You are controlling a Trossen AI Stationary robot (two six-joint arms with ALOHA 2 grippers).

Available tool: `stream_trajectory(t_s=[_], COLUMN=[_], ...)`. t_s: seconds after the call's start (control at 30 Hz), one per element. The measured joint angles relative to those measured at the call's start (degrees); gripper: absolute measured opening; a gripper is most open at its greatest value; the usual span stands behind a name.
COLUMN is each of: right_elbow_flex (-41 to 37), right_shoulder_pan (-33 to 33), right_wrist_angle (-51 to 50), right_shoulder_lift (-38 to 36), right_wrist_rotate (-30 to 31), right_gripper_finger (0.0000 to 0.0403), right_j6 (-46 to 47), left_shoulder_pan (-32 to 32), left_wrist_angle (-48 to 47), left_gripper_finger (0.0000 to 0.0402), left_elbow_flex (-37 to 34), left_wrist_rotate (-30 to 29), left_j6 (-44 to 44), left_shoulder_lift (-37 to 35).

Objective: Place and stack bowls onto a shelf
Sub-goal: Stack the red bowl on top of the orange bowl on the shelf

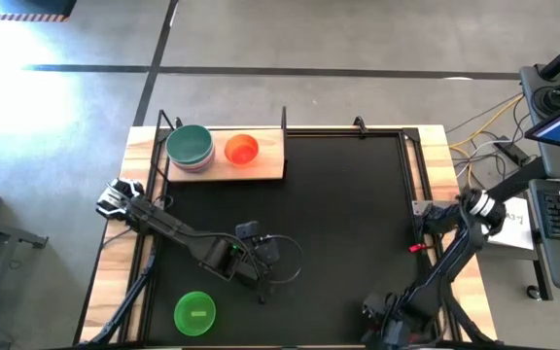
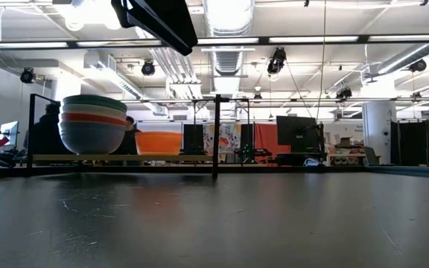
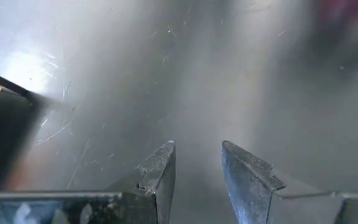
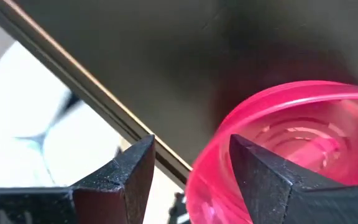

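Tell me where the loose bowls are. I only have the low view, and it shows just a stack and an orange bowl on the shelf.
Observer: A green bowl sits at the near-left corner of the black mat, far from the shelf.
Operator: Any others loose?
Observer: A magenta bowl lies near the mat's edge. The right gripper is open at it, with one finger over the bowl's inside and one outside the rim.
Operator: And the left gripper?
Observer: The left gripper is open and empty, over bare mat near the middle of the table.
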Motion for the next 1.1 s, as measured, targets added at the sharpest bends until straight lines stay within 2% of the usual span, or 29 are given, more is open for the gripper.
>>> stream_trajectory(t_s=[0.17,0.3,0.6,0.7,0.77,0.87,0.97,1.1], right_elbow_flex=[6.3,9.6,9.8,9.9,10.4,11.7,13.5,16.3], right_shoulder_pan=[-0.1,-0.3,-2.6,-3.1,-3.5,-4.2,-5.3,-6.3], right_wrist_angle=[-8.8,-17.2,-17.3,-17.6,-17.5,-17.3,-17.3,-16.5], right_shoulder_lift=[5.0,6.8,6.9,6.9,6.8,6.5,6.1,6.1], right_wrist_rotate=[-2.5,-3.3,-5.5,-6.9,-7.9,-8.3,-7.8,-7.0], right_gripper_finger=[0.0184,0.0151,0.0020,0.0012,0.0010,0.0009,0.0009,0.0008], right_j6=[-8.4,-12.8,-19.6,-21.1,-25.2,-35.3,-46.9,-61.7], left_shoulder_pan=[0.0,0.0,0.0,-0.1,-0.1,-0.4,-1.0,-2.8], left_wrist_angle=[0.3,0.3,0.8,0.9,1.1,2.0,6.2,16.5], left_gripper_finger=[0.0112,0.0112,0.0112,0.0112,0.0112,0.0112,0.0112,0.0112], left_elbow_flex=[0.0,0.0,0.0,0.0,0.0,0.0,0.0,0.0], left_wrist_rotate=[0.0,0.0,0.1,0.1,0.1,1.7,5.2,10.7], left_j6=[-0.9,-1.0,-0.9,-0.6,-0.2,4.0,11.8,25.7], left_shoulder_lift=[0.0,0.0,0.1,0.1,0.4,0.6,1.3,3.4])
